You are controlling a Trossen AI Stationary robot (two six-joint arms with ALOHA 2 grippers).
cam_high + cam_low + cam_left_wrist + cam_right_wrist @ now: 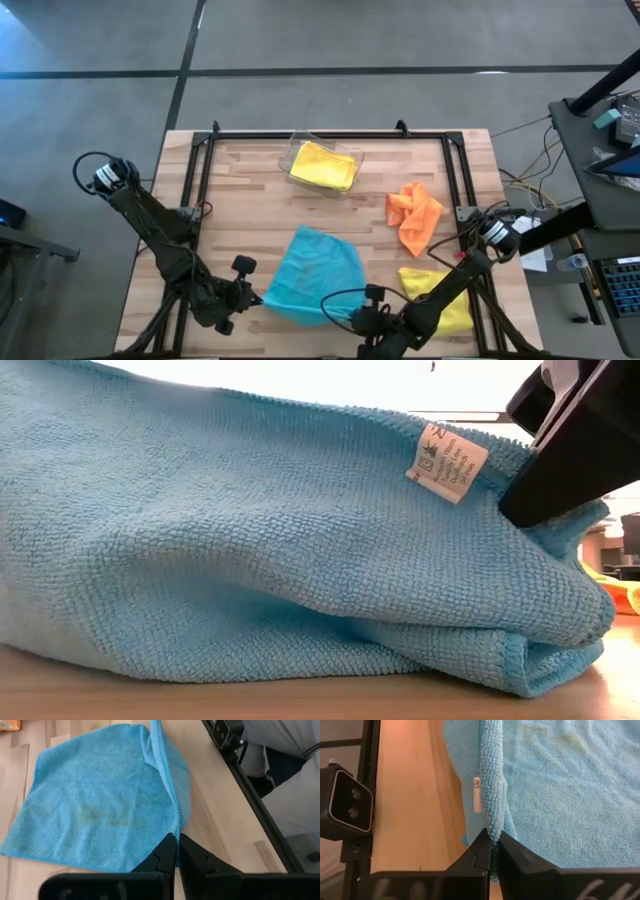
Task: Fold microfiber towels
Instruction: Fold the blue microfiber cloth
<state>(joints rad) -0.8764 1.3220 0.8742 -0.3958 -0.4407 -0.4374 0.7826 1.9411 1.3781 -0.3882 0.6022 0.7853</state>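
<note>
Light blue towel (318,272) lies spread on the wooden table (250,200) near its front edge, pinched at both near corners. Left gripper (177,851) has its two dark fingers closed tight on the towel's hem, with the cloth spreading away ahead of the fingertips and one edge lifted into a raised fold. Right gripper (492,846) is likewise closed on a thick rolled edge of the same towel, a white care label (476,794) showing just beyond its fingertips. From table height the blue cloth fills nearly the whole picture, doubled over on itself at the bottom, its label (447,462) beside a dark gripper part (570,450); which arm that part belongs to is hard to say from that angle.

Beyond the right gripper, a yellow towel (436,296) lies partly under that arm at the table's front right corner. Farther off on the same side sits the crumpled orange towel (414,215). At the far side of the table, well apart from both grippers, another yellow towel (323,166) rests inside the clear plastic bin (296,150).
</note>
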